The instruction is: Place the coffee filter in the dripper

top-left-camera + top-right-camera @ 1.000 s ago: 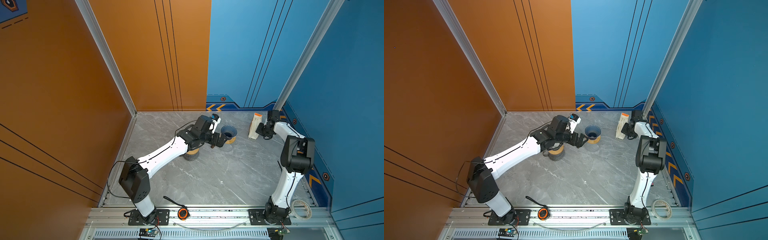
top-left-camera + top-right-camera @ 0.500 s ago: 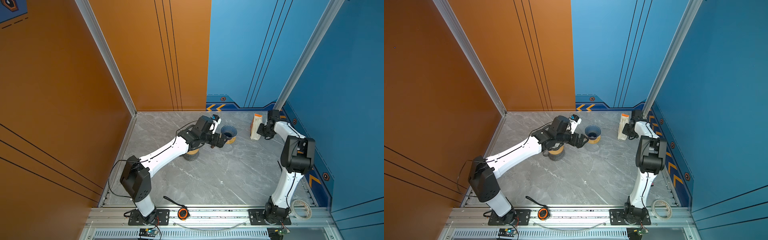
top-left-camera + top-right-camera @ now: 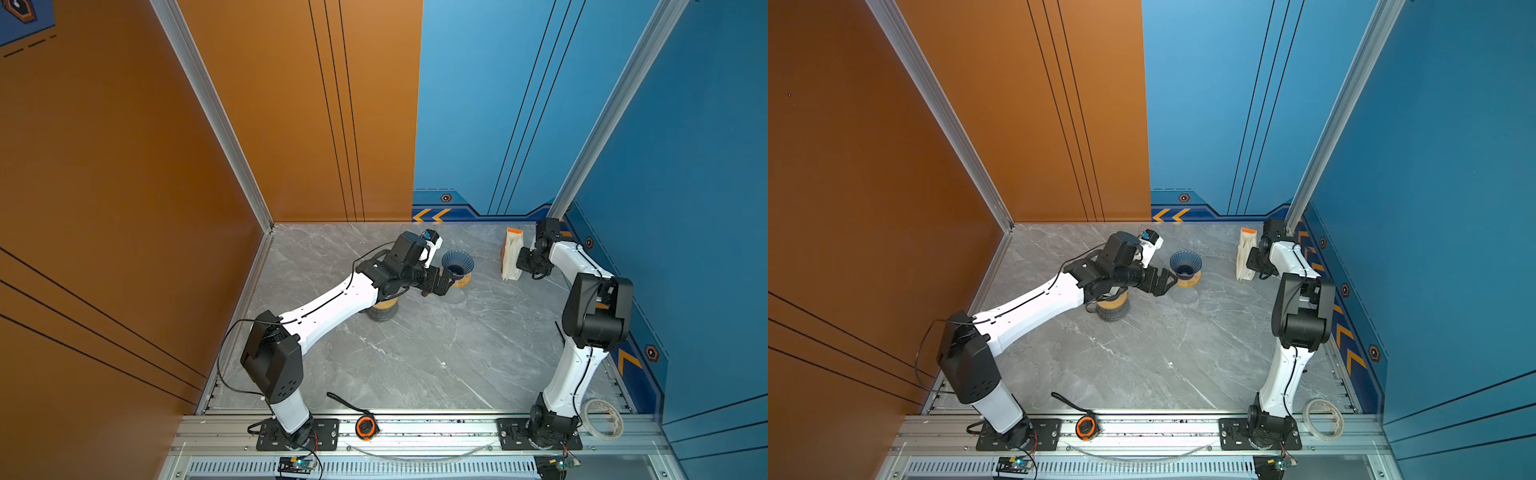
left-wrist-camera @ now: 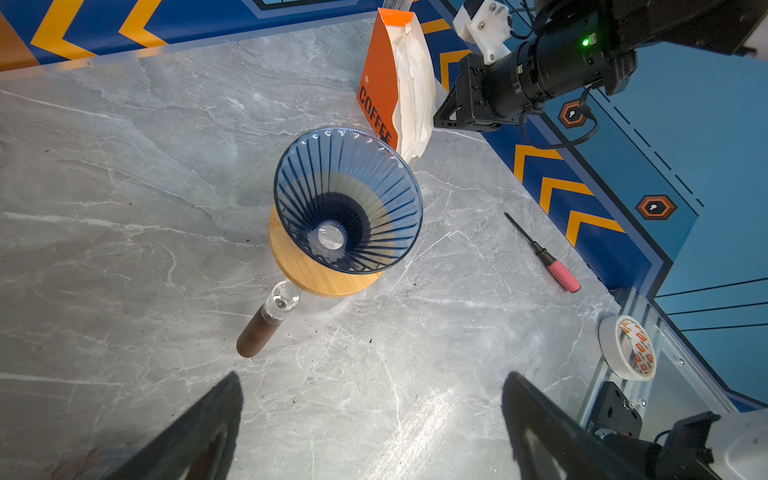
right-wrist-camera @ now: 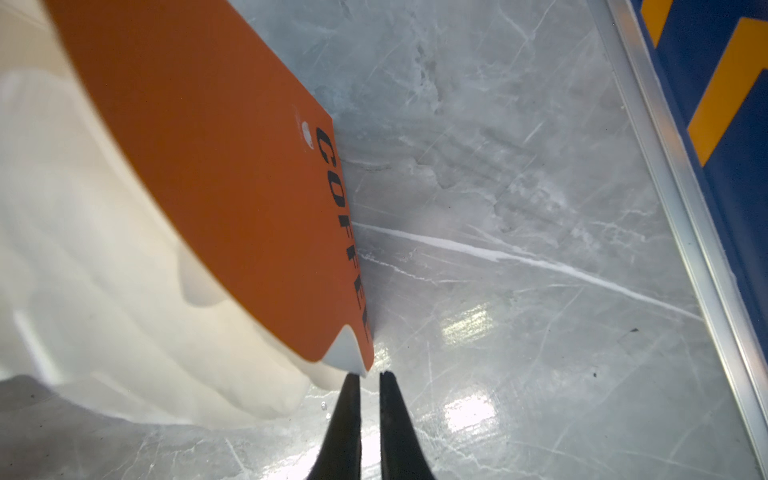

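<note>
– R gripper point(image 5: 368, 375): I see tips barely parted, thin gap, nothing btwn them. They sit right at a corner of the filter pack point(image 5: 216, 174); can't tell if they touch it.
– Filters themselves?
– White coffee filters point(image 5: 104, 270) are stacked in the pack behind its orange "COFFEE" card. Pack stands on the table point(image 5: 519, 208), back right, near the blue wall.
– L gripper?
– L gripper point(image 4: 372, 380) is spread wide, empty, just short of the dripper's dark handle point(image 4: 253, 336), which points toward it.
– Dripper?
– Dripper point(image 4: 347, 199) is upright on its wood ring, blue ribbed cone facing up. It's left of the pack w/ a gap btwn.
– Anything else?
– Pink-handled screwdriver point(image 4: 544, 255) lies on the table, tape roll point(image 4: 627, 347) at the front rail.
</note>
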Action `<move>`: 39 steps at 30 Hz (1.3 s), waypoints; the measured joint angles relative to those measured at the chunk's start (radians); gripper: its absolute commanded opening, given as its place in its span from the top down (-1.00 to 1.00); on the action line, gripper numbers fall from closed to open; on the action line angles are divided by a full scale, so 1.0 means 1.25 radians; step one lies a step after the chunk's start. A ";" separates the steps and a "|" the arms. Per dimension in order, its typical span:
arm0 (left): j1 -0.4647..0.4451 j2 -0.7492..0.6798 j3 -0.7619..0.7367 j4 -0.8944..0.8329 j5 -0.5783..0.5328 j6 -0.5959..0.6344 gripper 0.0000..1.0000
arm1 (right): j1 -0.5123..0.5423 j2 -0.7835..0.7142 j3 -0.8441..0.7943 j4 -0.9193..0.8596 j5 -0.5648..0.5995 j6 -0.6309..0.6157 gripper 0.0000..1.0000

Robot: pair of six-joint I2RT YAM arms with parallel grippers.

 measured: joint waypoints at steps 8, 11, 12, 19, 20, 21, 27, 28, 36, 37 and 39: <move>0.000 0.000 0.005 0.000 0.000 0.000 -0.96 | 0.016 -0.068 0.000 -0.006 -0.005 0.001 0.66; 0.000 0.000 0.005 0.000 0.000 0.001 -0.96 | 0.020 -0.096 0.000 -0.007 -0.009 0.003 0.65; 0.000 0.000 0.005 0.000 0.000 0.001 -0.96 | 0.022 -0.103 0.000 -0.007 -0.012 0.003 0.64; 0.000 0.000 0.005 0.000 -0.001 0.006 -0.96 | 0.042 -0.129 0.000 -0.014 -0.045 0.006 0.63; 0.000 0.000 0.005 0.000 -0.001 0.007 -0.96 | 0.044 -0.128 0.001 -0.019 -0.048 0.006 0.63; 0.000 0.000 0.005 0.000 -0.001 0.007 -0.96 | 0.048 -0.128 0.003 -0.024 -0.052 0.006 0.63; 0.002 0.000 0.005 0.000 -0.001 0.007 -0.96 | 0.063 -0.096 0.048 -0.033 -0.064 0.006 0.64; 0.002 0.000 0.005 0.000 -0.001 0.007 -0.96 | 0.064 -0.086 0.053 -0.033 -0.064 0.006 0.64; 0.011 0.000 0.005 0.000 -0.001 0.007 -0.96 | 0.068 -0.005 0.064 -0.034 -0.063 0.006 0.66; 0.012 0.000 0.005 0.000 -0.001 0.007 -0.96 | 0.068 -0.001 0.064 -0.034 -0.063 0.006 0.67; 0.012 0.000 0.005 0.000 0.000 0.006 -0.96 | 0.068 0.005 0.069 -0.035 -0.063 0.006 0.67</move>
